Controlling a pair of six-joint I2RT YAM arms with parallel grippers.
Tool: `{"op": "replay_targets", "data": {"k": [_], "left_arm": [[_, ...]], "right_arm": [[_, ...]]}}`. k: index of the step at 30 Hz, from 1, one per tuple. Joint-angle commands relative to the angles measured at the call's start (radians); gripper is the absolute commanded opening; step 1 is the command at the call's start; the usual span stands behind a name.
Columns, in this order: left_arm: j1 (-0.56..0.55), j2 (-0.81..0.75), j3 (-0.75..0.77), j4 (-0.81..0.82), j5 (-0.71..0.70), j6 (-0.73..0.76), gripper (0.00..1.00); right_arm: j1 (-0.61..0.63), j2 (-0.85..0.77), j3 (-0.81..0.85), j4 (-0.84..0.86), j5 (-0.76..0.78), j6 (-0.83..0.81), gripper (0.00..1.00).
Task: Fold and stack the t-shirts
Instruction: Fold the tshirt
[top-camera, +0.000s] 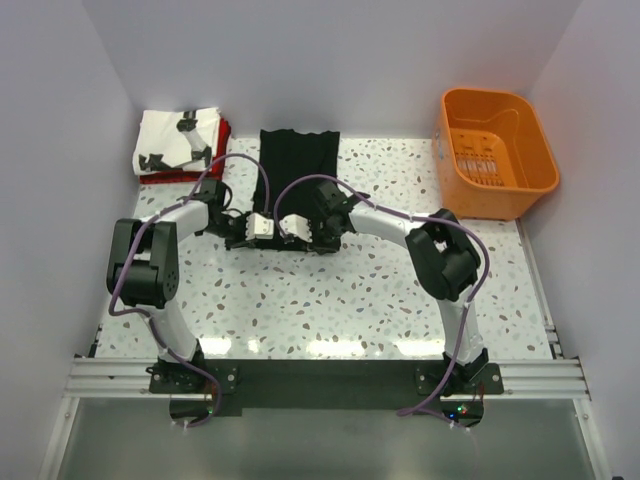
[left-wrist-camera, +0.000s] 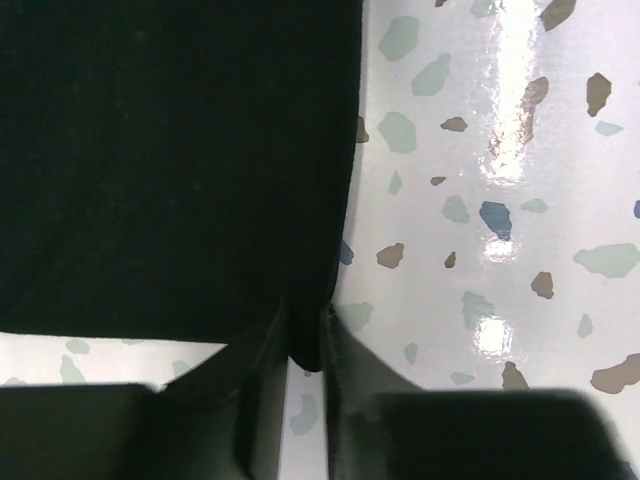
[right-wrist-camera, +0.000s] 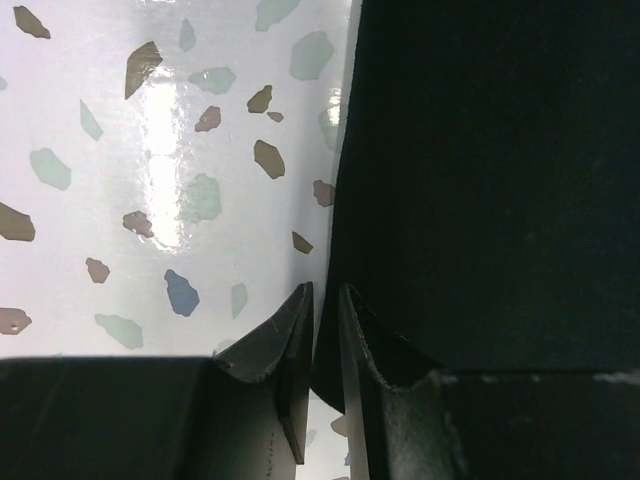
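Two end effectors on black t-shirt

Bright, even light falls from overhead. It lays white glare streaks on the glossy speckled table, strongest along the near edge and in both wrist views. The black t-shirt shows as flat darkness, its folds lost. Wrist-view foregrounds look soft; shadows are faint.

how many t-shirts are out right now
3. A plain black cloth t-shirt lies in the middle; a white cloth t-shirt with black printed figures sits back left, on a red cloth t-shirt showing only at its edges. Others may hide in that stack.
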Motion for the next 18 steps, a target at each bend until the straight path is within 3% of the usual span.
{"op": "replay_targets", "data": {"k": [1, 5, 10, 18], "left_arm": [[-0.007, 0.021, 0.015, -0.004, -0.037, 0.038, 0.16], [-0.009, 0.012, 0.014, -0.039, -0.037, 0.074, 0.00], [-0.010, 0.003, 0.003, -0.059, -0.028, 0.087, 0.00], [-0.010, -0.002, 0.000, -0.047, -0.027, 0.068, 0.00]], "right_arm": [[-0.009, 0.012, -0.015, -0.025, 0.061, -0.022, 0.22], [-0.021, -0.045, 0.011, -0.045, 0.033, -0.004, 0.27], [-0.039, -0.094, 0.000, -0.088, 0.004, -0.014, 0.28], [-0.035, -0.028, -0.023, -0.057, 0.020, -0.023, 0.28]]}}
